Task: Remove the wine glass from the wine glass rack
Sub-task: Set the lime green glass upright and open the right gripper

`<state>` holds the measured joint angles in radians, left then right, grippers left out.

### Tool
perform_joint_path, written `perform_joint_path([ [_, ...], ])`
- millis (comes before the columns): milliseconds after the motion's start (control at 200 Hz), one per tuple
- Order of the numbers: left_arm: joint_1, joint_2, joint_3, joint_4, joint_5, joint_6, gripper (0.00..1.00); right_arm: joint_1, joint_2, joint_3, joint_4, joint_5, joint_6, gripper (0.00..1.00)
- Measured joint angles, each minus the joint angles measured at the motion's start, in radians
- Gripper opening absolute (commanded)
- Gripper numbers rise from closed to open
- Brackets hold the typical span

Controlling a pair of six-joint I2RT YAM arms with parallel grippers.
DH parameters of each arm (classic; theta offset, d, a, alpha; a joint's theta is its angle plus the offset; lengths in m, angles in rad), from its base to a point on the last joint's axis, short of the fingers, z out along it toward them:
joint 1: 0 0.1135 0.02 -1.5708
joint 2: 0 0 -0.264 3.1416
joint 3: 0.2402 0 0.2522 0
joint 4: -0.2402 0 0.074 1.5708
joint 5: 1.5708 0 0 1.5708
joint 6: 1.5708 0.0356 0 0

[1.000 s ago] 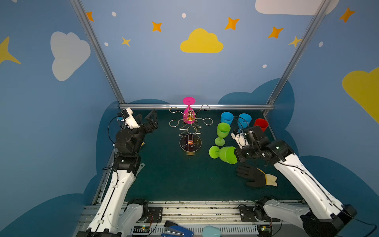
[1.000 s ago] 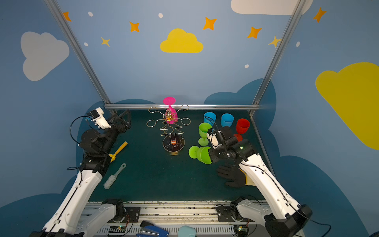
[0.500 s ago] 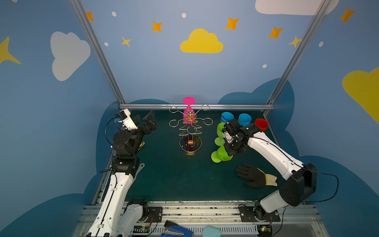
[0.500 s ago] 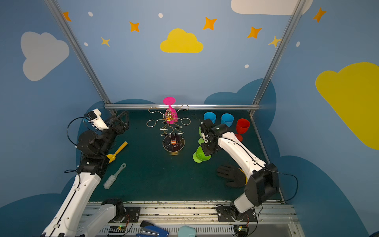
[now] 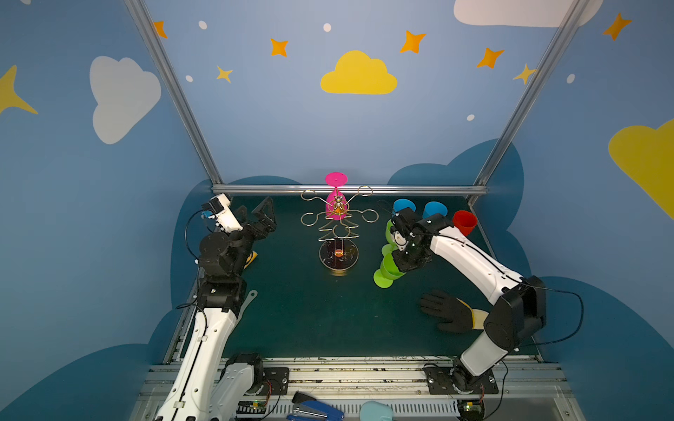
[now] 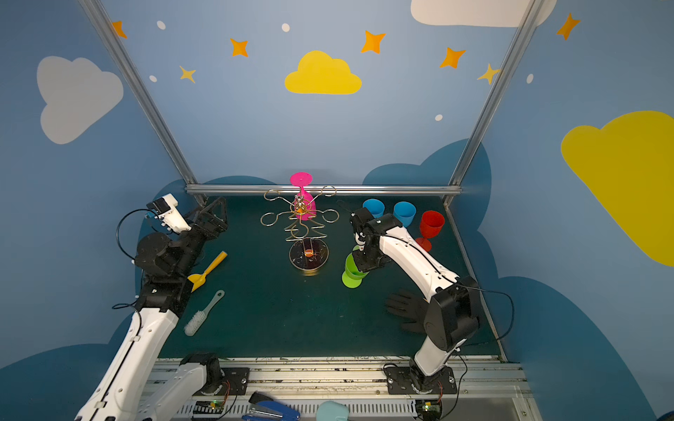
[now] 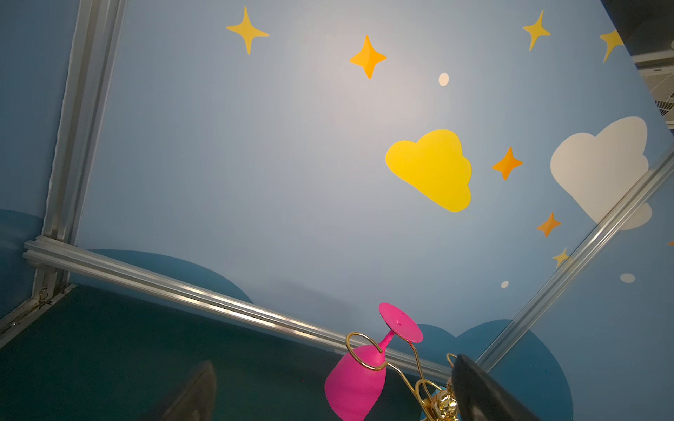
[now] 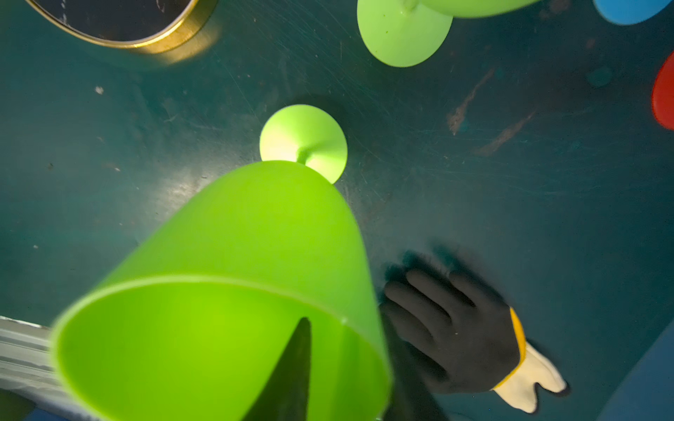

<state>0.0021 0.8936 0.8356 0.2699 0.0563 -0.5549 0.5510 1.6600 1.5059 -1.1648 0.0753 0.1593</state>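
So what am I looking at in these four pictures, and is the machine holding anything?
Two robot arms stand at a green table, each ending in a two-fingered gripper. Two pictures look down on the whole scene from overhead; two come from small cameras on the arms' wrists. The left gripper is open and empty, left of the gold wire rack, where a pink wine glass hangs upside down. The right gripper has one finger inside a green glass whose foot rests on the table; whether it grips, I cannot tell. Nearby: a second green glass, two blue glasses, a red one, a black glove, a yellow scoop and a brush.
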Motion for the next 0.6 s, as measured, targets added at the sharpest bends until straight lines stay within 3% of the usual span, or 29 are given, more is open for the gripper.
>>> perform_joint_path([
  [130,0.010,0.043,0.027,-0.037,0.006,-0.012,0.98,-0.018,-0.034,0.000,0.016,-0.021,-0.001,0.59],
  [260,0.024,0.147,0.147,-0.130,0.066,-0.021,0.96,-0.053,-0.145,-0.006,0.058,-0.053,-0.002,0.69],
  [476,0.031,0.397,0.429,-0.277,0.295,-0.033,0.87,-0.147,-0.495,-0.210,0.319,-0.214,0.009,0.80],
  [601,0.030,0.549,0.584,-0.356,0.408,-0.025,0.84,-0.175,-0.650,-0.351,0.453,-0.277,0.027,0.81],
])
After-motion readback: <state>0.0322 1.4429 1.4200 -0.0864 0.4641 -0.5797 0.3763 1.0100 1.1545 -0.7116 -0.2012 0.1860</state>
